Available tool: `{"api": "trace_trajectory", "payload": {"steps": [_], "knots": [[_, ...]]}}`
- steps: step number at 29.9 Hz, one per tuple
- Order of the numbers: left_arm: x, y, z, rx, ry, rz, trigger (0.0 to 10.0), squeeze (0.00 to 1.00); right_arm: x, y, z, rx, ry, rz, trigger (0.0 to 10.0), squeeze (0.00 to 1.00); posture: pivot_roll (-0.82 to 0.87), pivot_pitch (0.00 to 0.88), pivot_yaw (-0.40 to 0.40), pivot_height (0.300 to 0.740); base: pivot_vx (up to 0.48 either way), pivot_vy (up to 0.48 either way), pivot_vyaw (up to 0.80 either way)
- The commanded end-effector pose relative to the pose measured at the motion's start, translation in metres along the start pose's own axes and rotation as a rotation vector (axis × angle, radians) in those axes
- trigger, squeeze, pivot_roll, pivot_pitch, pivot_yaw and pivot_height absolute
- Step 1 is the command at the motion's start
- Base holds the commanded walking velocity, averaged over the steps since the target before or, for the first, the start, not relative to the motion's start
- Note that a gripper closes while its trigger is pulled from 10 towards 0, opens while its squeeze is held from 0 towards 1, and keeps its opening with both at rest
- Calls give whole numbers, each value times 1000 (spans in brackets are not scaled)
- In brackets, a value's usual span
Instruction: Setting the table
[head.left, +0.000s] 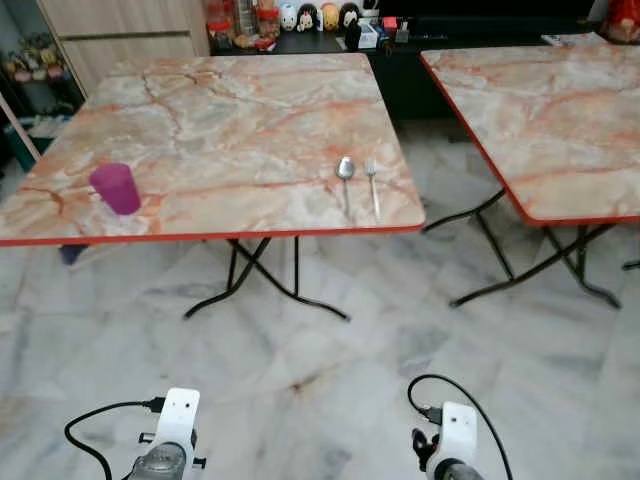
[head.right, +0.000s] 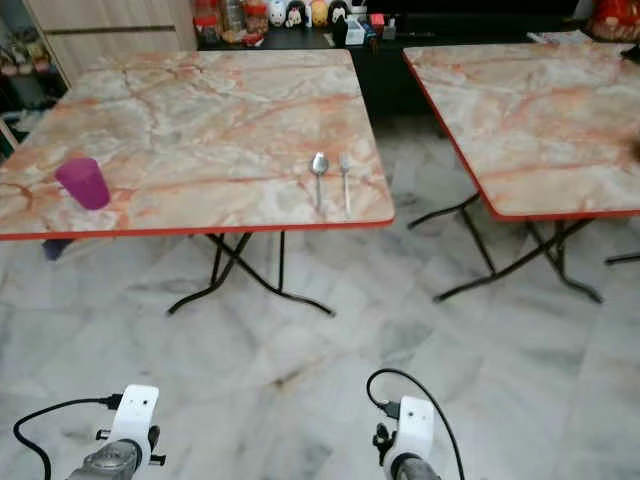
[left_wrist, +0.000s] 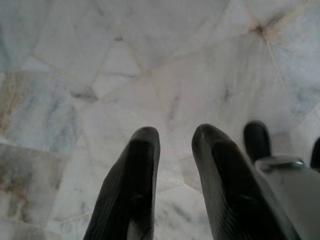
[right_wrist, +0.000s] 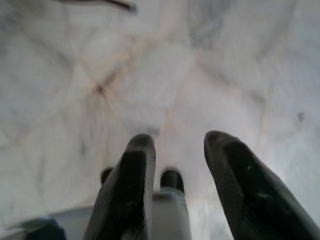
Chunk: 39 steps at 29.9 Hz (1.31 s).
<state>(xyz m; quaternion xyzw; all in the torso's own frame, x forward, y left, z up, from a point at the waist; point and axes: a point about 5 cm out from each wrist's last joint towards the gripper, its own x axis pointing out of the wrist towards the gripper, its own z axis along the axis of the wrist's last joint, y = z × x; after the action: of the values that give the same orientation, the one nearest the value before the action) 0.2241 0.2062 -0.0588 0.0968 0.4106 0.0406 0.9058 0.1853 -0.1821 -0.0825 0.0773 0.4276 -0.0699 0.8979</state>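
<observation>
Two tabletops stand ahead in the left eye view: the nearer one (head.left: 240, 120) carries a purple cup (head.left: 116, 188) near its left front corner, and a spoon (head.left: 345, 172) with a fork (head.left: 372, 182) just beside it, close to the right front edge. Nothing is held, so the step in hand reads as the approach — the robot stands back on the marble floor (head.left: 320, 360), both arms low. The next move likely calls for walking up to the red front edge before any reach.

From the right eye view, a clear aisle of floor runs between the nearer tabletop and the second tabletop (head.right: 530, 120), whose folding legs splay outward — worth steering clear of. The cutlery lies so near the rim that a careless nudge could tip it off.

Along the left wrist view, the left tool (left_wrist: 172, 145) hangs over floor tiles, fingers slightly apart and empty.

Along the right wrist view, the right tool (right_wrist: 177, 150) likewise points at the floor, fingers apart, gripping nothing.
</observation>
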Motion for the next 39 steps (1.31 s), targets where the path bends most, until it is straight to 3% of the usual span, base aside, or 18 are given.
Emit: {"api": "trace_trajectory", "payload": {"steps": [1,18,22,30,39], "knots": [[-1,6,-5,8,15,15,10000,0,1,4,3,6,-10,9,10000,0,26,115,4,740,0,480,0],[0,3,1,-1,-20,20,10000,0,2,7,8,-23,-29,33,10000,0,29,111,0,740,0,21,0],[0,3,2,-7,-24,25,10000,0,2,7,7,13,-24,25,10000,0,30,112,0,740,310,0,222],[0,2,2,-4,-23,23,10000,0,2,8,7,-34,-25,41,10000,0,30,110,2,740,318,0,0],[0,2,1,-6,-21,23,10000,0,2,8,7,-14,-29,40,10000,0,31,112,-1,740,328,0,190]]}}
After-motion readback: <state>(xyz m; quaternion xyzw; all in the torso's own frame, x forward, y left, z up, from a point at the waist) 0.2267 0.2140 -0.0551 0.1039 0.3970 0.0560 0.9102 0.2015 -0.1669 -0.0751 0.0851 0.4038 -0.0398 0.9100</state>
